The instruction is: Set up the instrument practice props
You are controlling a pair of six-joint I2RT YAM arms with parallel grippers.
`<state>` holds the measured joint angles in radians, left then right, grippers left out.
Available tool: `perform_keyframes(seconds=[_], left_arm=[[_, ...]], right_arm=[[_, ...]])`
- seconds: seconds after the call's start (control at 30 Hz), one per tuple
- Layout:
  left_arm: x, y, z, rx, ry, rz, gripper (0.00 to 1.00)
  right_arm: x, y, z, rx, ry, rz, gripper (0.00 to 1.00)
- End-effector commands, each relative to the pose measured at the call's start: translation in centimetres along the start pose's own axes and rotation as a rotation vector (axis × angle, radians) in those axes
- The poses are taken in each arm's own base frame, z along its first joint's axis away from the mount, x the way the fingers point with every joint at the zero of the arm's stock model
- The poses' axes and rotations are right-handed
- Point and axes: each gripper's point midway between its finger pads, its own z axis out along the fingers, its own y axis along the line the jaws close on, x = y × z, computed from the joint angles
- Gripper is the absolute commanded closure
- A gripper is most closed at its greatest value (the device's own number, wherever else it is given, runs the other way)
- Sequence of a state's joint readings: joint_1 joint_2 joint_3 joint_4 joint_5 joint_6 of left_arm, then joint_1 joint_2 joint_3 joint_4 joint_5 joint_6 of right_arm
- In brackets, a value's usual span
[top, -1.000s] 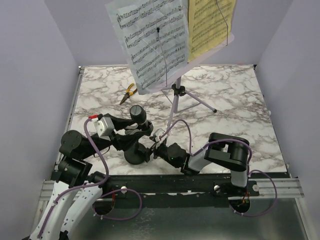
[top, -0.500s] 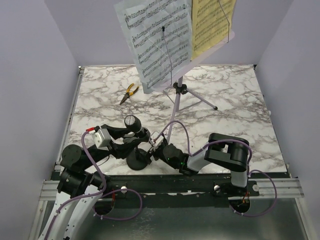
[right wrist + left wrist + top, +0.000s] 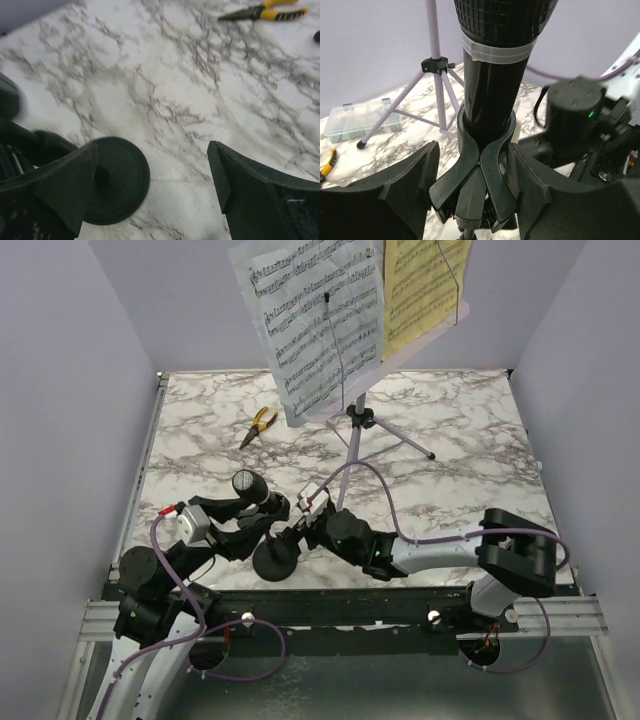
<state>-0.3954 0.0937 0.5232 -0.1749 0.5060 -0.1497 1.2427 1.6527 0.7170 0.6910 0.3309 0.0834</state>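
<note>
Pliers (image 3: 259,425): They lie far left on the table (image 3: 470,470), well apart from the props. I think they are not needed.

Left gripper (image 3: 472,150): Its fingers sit one on each side of the clip (image 3: 480,170). I cannot tell if they press it. I think the gripper is there so the mic does not tip.

Mic (image 3: 492,85): It is near, left of middle. It stands up, head on top, with its body in the clip.

Mic stand (image 3: 274,560): Its round base is flat on the table, so it can hold the mic up.

Right gripper (image 3: 152,147): Its fingers are spread with nothing between them. It is low, just right of the base, maybe ready to steady it.

Music stand (image 3: 352,435): It is far, in the middle. Its legs are spread so it stands.

White page (image 3: 315,325), yellow page (image 3: 425,285): They lean side by side on the stand, white on the left, and face the near side for reading.

Job: It looks almost done.
</note>
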Motion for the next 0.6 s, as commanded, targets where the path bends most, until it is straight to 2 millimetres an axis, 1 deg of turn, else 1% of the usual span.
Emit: perform_keyframes(seconds=[0.0,0.03,0.1,0.13,0.17,0.23,0.27,0.3,0.4,0.43,0.47,0.5,0.57], left_arm=[[-1.7,0.9,-0.3,-0.071,-0.050,0.015,0.38],[-1.9,0.9,-0.4,-0.073,-0.053,0.017,0.35],[-2.2,0.9,-0.6,-0.081,-0.055,0.022,0.27],[-2.5,1.0,-0.6,-0.086,-0.057,0.025,0.26],[-2.7,0.9,-0.8,-0.086,-0.057,0.029,0.21],[-3.1,0.7,-0.9,-0.086,-0.058,0.034,0.03],[-3.3,0.6,-1.1,-0.085,-0.057,0.037,0.01],[-3.4,0.5,-1.2,-0.084,-0.053,0.038,0.01],[-4.0,0.4,-1.7,-0.098,-0.049,0.040,0.01],[-4.5,0.3,-2.0,-0.103,-0.056,0.045,0.01],[-5.0,0.3,-2.2,-0.112,-0.063,0.048,0.01],[-5.9,0.2,-2.6,-0.126,-0.084,0.049,0.01],[-7.8,0.1,-3.4,-0.158,-0.128,0.042,0.01]], right_arm=[[-3.1,-0.4,-2.0,0.033,0.057,0.054,0.01],[-4.1,-0.8,-2.6,0.056,0.054,0.067,0.00],[-4.8,-1.8,-4.1,0.101,0.082,0.095,0.00],[-5.1,-2.4,-5.0,0.119,0.087,0.097,0.00],[-5.2,-2.9,-5.8,0.137,0.090,0.099,0.00],[-5.6,-4.0,-7.5,0.174,0.094,0.102,0.00],[-6.1,-4.6,-8.5,0.191,0.089,0.111,0.00],[-6.2,-5.2,-9.4,0.213,0.098,0.111,0.00],[-7.8,-7.1,-12.3,0.285,0.095,0.142,0.00],[-8.3,-7.6,-13.3,0.304,0.096,0.156,0.00],[-9.2,-8.0,-14.1,0.318,0.088,0.168,0.00],[-10.0,-8.3,-15.0,0.328,0.083,0.180,0.00],[-12.3,-8.8,-16.7,0.332,0.055,0.208,0.00]])
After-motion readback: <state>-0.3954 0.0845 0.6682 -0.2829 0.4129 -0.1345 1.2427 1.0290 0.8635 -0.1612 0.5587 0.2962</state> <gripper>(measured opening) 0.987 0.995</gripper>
